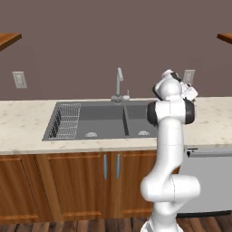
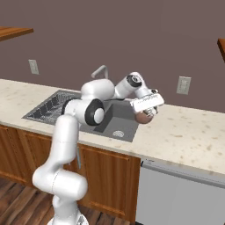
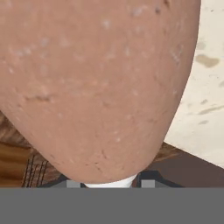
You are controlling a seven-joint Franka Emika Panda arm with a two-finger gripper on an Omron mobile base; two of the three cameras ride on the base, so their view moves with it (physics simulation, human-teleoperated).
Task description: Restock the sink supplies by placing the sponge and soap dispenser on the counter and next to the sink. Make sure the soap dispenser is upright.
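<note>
My gripper [image 2: 146, 111] is shut on the soap dispenser [image 2: 142, 117], a round reddish-brown bottle. It hangs under the hand, just above the counter [image 2: 184, 132] at the right rim of the sink [image 2: 110, 121]. In the hand view the soap dispenser [image 3: 100, 87] is very close, and its pale pump top [image 3: 109, 182] sits between the fingertips. I cannot tell whether its base touches the stone. The sponge is out of view.
A slim chrome faucet [image 1: 118, 84] stands behind the double-basin sink [image 1: 104, 120]. A wire dish rack [image 1: 65, 120] lies in the left basin. A grey dishwasher front [image 2: 180, 197] sits under the counter on the right. Beige stone stretches right of the sink.
</note>
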